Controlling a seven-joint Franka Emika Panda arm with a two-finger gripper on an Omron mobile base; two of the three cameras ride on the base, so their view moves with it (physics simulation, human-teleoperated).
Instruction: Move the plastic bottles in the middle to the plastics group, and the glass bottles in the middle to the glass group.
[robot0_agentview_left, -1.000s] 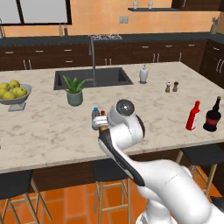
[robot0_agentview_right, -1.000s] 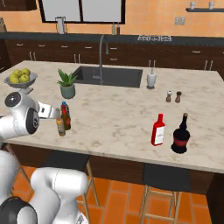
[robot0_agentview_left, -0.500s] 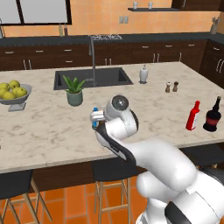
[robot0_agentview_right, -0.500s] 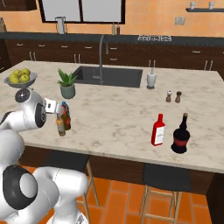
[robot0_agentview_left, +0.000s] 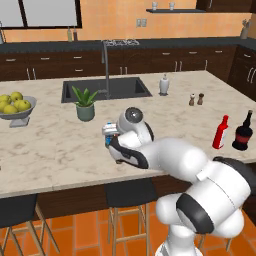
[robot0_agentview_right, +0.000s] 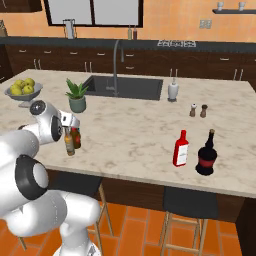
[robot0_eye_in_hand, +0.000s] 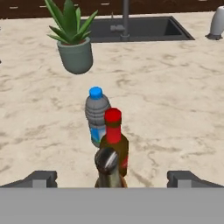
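Hand view showed the gripper (robot0_eye_in_hand: 112, 178) spread wide and empty, just near of two amber glass bottles (robot0_eye_in_hand: 114, 142), the water bottle (robot0_eye_in_hand: 96, 114) standing upright just beyond them on the counter (robot0_eye_in_hand: 175, 113).

You're looking down at a beige marbled stone counter (robot0_eye_in_hand: 175, 109). The gripper (robot0_eye_in_hand: 112, 178) stands wide, its fingertips (robot0_eye_in_hand: 41, 178) flanking a slim amber-brown glass bottle with a metallic cap (robot0_eye_in_hand: 107, 168). Just beyond it stands a red-topped amber-brown bottle (robot0_eye_in_hand: 114, 140), then a clear blue-capped water bottle (robot0_eye_in_hand: 96, 113). Farther beyond sits a potted green plant (robot0_eye_in_hand: 75, 48).
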